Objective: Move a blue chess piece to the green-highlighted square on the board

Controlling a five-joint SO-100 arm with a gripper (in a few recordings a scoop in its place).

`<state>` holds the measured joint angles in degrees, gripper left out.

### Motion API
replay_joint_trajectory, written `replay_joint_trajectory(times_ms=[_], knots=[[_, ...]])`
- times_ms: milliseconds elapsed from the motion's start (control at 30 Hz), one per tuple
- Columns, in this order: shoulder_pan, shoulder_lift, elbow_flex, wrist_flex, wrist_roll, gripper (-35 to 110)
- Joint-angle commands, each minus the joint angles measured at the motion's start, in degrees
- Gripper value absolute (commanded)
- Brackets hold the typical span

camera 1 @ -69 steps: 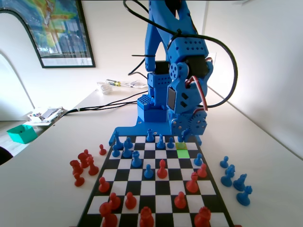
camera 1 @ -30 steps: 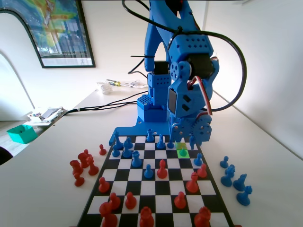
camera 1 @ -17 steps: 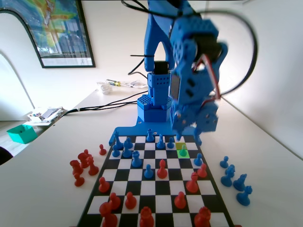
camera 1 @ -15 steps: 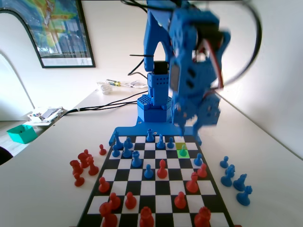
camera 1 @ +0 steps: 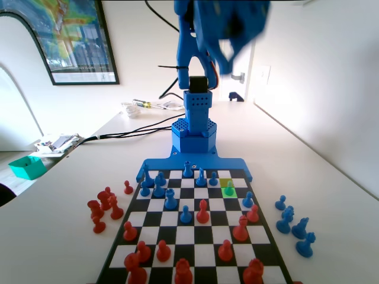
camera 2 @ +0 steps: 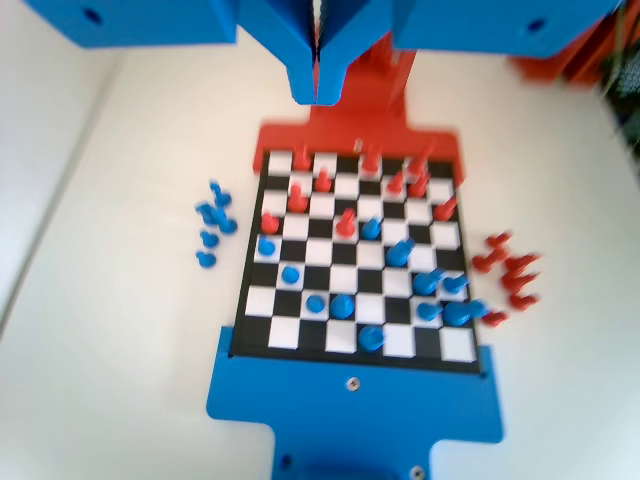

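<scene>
Near the board's (camera 1: pixel 195 236) far edge, by its right corner in the fixed view, your pawn (camera 1: pixel 228 189) now stands alone on the green square (camera 1: pixel 228 191), where a moment ago the gripper hung low over it. That square reads as filled, so the move looks done. Beyond, your arm has swung up high; in the wrist view the gripper (camera 2: pixel 317 85) hangs with jaws pressed together, holding nothing.
</scene>
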<state>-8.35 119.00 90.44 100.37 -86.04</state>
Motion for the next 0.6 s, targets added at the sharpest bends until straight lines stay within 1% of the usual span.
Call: replay_joint_trajectory(times_ms=[0,200,400,567], knots=[[1.49,11.87,-5.36,5.54,-5.27,1],[4.39,25.93,0.70,5.62,-9.67,1],[6.33,35.24,8.44,5.10,-14.33,1],[7.29,41.22,17.14,0.44,-15.82,1]])
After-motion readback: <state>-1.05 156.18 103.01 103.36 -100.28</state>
